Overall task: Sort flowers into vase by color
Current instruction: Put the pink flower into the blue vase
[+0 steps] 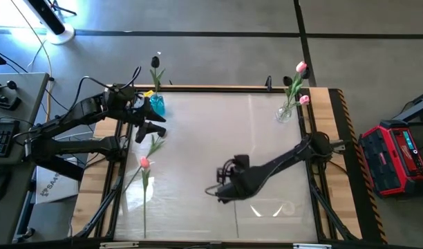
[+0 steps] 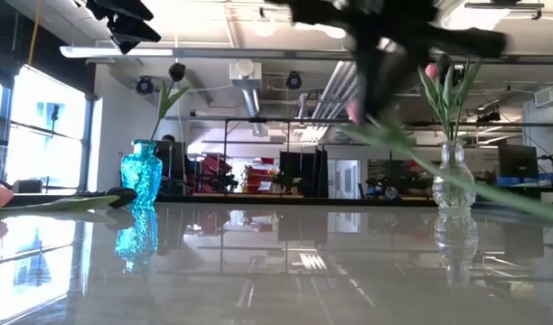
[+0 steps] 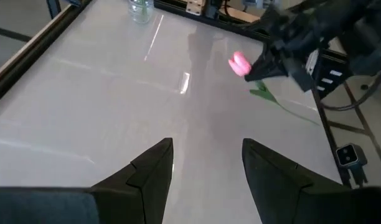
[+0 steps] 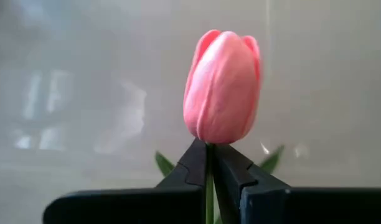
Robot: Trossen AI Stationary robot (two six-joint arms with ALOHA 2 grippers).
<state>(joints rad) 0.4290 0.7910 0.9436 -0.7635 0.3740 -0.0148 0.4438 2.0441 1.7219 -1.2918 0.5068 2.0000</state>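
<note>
High view: the right hand [image 1: 222,188] hangs over the desk's [image 1: 218,131] middle; the left hand [image 1: 155,128] waits open near the blue vase [image 1: 157,104]. Right wrist view: its fingers [image 4: 197,165] pinch a pink tulip's [image 4: 221,87] stem under the bud.

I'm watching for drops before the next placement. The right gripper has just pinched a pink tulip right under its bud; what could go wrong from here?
1. The right gripper holds the pink tulip only by its thin stem just below the bud, so the long stem may swing or slip.
2. The clear vase already holds two pink tulips, so a trailing stem could snag them or tip the vase.
</note>
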